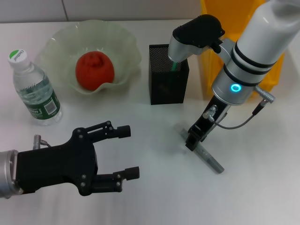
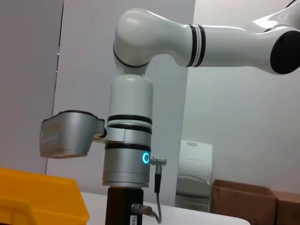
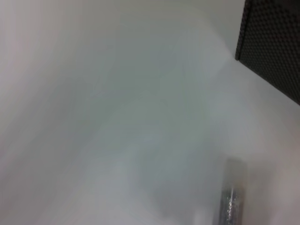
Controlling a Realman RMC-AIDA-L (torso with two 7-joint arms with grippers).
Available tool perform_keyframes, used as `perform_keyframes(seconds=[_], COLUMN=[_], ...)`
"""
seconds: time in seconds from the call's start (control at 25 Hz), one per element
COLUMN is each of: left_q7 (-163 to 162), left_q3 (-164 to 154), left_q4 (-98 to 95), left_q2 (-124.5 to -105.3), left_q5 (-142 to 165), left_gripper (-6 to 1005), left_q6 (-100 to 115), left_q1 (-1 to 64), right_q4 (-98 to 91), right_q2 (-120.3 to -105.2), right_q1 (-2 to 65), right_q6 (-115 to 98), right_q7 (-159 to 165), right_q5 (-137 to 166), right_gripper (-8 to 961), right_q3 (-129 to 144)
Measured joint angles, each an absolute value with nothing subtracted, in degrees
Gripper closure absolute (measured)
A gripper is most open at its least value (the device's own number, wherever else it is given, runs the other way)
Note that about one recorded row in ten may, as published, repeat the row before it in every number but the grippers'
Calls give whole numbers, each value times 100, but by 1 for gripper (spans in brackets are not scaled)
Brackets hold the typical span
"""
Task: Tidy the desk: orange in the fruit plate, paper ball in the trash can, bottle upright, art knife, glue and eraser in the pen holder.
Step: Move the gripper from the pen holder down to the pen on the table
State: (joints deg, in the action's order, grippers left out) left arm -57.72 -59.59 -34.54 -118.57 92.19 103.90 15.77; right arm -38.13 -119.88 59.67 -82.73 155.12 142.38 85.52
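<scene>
The right gripper [image 1: 193, 140] is down at the desk [image 1: 140, 201], right on the far end of a grey stick-shaped item, probably the glue [image 1: 209, 159], which lies slanted on the white surface; the head view does not show whether the fingers are pinching it or merely around it. Just behind it stands the black mesh pen holder [image 1: 166, 84], with something green poking up inside it, partly hidden by the right arm's wrist camera housing. A yellow bin [image 1: 211, 47] stands behind the arm, beside the holder. To the left of the holder sits the pale fruit plate [image 1: 126, 51] with the orange [image 1: 94, 70] in it, and further left the bottle [image 1: 35, 86] stands upright. The left gripper [image 1: 129, 152] hovers well above the near left of the desk, fingers spread wide and holding nothing.
</scene>
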Motion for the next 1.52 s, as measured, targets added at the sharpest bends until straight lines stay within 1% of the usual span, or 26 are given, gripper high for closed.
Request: perform_keyframes(seconds=[0.16,0.32,0.52,1.16,1.52], left_q7=[-5737,-5735,-5733,-5730,-5730], left_q3=[-5959,-5959,-5959,-5959,-5959], left_q4=[-3359,-3357,-3357,-3357,-3357], left_q2=[-11857,-11857,-11856,-11856,-11856], left_q5=[9219,9219,9219,9219,9209], left_gripper=[167,167,167,167,167], left_q6=[10365,10357,10357,10363,10363], left_q1=[1609,1608,1608,1608,1608], right_q4=[-3781,-3779,-3776,-3771,-3865], right_q2=[-11988,-11988,-11988,-11988,-11988], right_q1=[5967,5967,5967,5968,5967], right_q6=[-8262,-8261,-8197,-8126,-8130], right_q7=[15509,15507,15506,15508,15506], right_q5=[14238,14238,14145,14018,14018], right_gripper=[510,581,582,707,717], right_q3=[8551,8553,8795,8996,9129])
